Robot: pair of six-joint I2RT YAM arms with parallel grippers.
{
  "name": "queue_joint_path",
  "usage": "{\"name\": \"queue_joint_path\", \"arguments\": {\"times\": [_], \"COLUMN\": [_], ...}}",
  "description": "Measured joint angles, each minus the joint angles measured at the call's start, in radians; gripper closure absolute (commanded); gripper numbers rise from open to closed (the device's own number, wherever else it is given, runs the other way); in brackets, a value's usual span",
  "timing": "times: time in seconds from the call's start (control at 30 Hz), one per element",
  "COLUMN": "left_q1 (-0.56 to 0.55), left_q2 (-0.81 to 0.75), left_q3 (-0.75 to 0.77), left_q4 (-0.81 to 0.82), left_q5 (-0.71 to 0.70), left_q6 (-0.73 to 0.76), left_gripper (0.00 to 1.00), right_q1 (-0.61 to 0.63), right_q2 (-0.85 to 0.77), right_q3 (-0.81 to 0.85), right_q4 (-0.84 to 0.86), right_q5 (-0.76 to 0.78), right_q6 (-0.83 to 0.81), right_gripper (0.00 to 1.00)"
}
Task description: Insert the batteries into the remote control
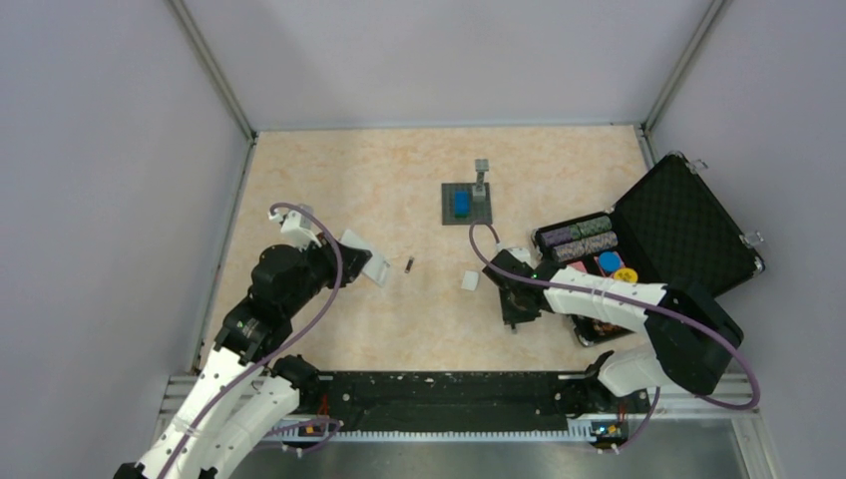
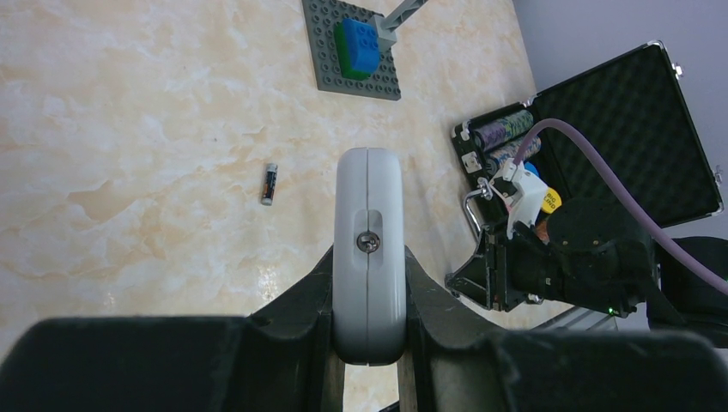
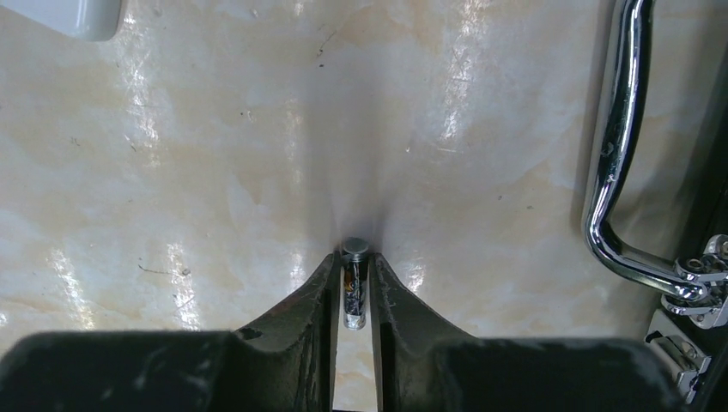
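Right wrist view: clamping one battery [image 3: 354, 285] in right pincer [image 3: 353, 266]. Gripping remote control [image 2: 369, 197] edgewise in left pincer [image 2: 367, 266], second battery [image 2: 269, 184] loose on table [image 2: 129, 129].

No lettering, number or brand can be read anywhere.

The gripped battery [image 3: 354, 296], pinched in the right end effector [image 3: 354, 262], has a dark printed wrap with pale and orange flecks, too blurred to give letters. The loose battery [image 2: 269, 184], lying on the desk [image 2: 129, 129] left of centre, shows an orange mark at one end, too small to read. The remote control [image 2: 368, 215] in the left end effector [image 2: 368, 257] shows its narrow white edge and a broad white face. A yellow chip [image 2: 549, 202] in the case [image 2: 627, 129] on the right bears dark marks, illegible.
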Motion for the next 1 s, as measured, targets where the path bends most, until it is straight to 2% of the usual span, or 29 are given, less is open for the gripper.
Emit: {"name": "queue_joint_path", "arguments": {"times": [0.07, 0.13, 0.3, 0.5, 0.73, 1.0], "left_q1": [0.0, 0.0, 0.0, 0.0, 0.0, -0.003], "left_q2": [0.0, 0.0, 0.0, 0.011, 0.065, 0.102], "left_q3": [-0.002, -0.005, -0.035, -0.112, -0.192, -0.203], "left_q4": [0.0, 0.002, 0.031, 0.131, 0.277, 0.408], "left_q5": [0.0, 0.004, 0.034, 0.132, 0.234, 0.275], "left_q6": [-0.001, -0.005, -0.038, -0.146, -0.284, -0.27], "left_gripper": [1.0, 1.0, 1.0, 1.0, 1.0, 1.0], "right_q1": [0.0, 0.0, 0.0, 0.0, 0.0, 0.004], "right_q2": [0.0, -0.002, -0.019, -0.114, -0.213, -0.216], "right_q3": [0.0, 0.0, 0.0, 0.068, 0.117, 0.116], "right_q4": [0.0, 0.0, -0.004, 0.002, 0.19, 0.375], "right_q5": [0.002, 0.002, -0.032, -0.171, -0.381, -0.479], "right_q6": [-0.003, 0.0, 0.011, 0.097, 0.38, 0.674], "right_gripper": [0.96, 0.98, 1.0, 0.99, 1.0, 1.0]}}
